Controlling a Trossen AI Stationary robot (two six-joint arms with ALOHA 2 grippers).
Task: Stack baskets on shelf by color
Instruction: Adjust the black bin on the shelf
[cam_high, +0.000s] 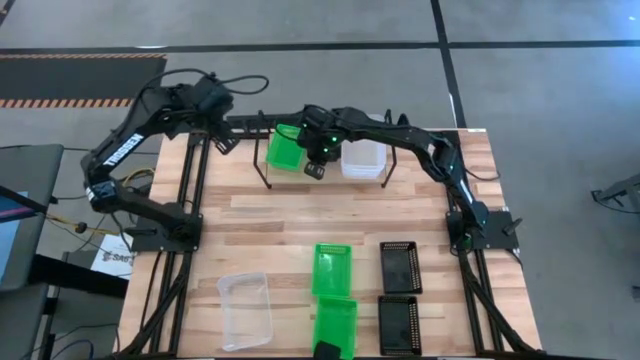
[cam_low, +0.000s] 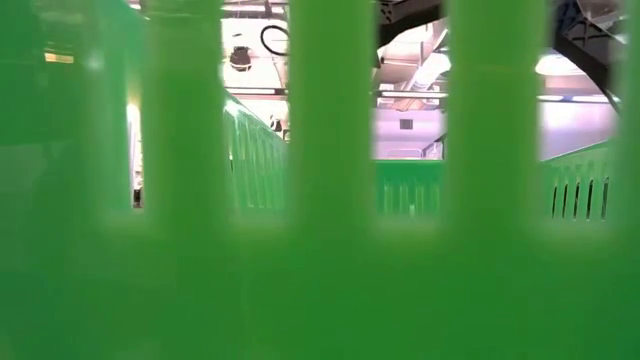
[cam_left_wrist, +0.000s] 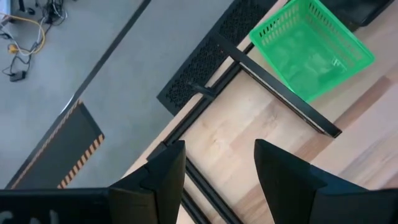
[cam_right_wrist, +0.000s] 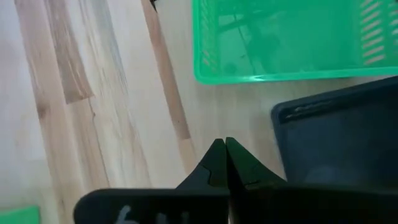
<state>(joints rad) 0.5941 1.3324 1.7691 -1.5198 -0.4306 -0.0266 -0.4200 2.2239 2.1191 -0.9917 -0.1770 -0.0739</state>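
The black wire shelf (cam_high: 265, 170) stands at the table's far edge. On it sit a green basket (cam_high: 285, 150) (cam_left_wrist: 311, 46) (cam_right_wrist: 292, 37) and a clear basket (cam_high: 362, 160). My right gripper (cam_high: 316, 168) (cam_right_wrist: 225, 144) is shut and hangs between those two, beside a dark tray-like thing (cam_right_wrist: 336, 137), maybe a black basket. My left gripper (cam_high: 222, 143) (cam_left_wrist: 217, 146) is open and empty, raised off the shelf's left end. On the near half of the table lie a clear basket (cam_high: 245, 308), two green baskets (cam_high: 332, 268) (cam_high: 335, 325) and two black baskets (cam_high: 400, 265) (cam_high: 400, 325). My right gripper's shut fingers (cam_right_wrist: 239, 168) point down at a slant, close to the dark thing's rim (cam_right_wrist: 292, 112). I cannot tell whether they touch it.
The black tube frame (cam_high: 185, 215) runs along both sides of the table. A black perforated panel (cam_left_wrist: 205, 62) lies by the table's far edge. The wall of a green basket (cam_low: 320, 200) fills the low view. Bare wood (cam_high: 300, 215) lies between the shelf and the near baskets.
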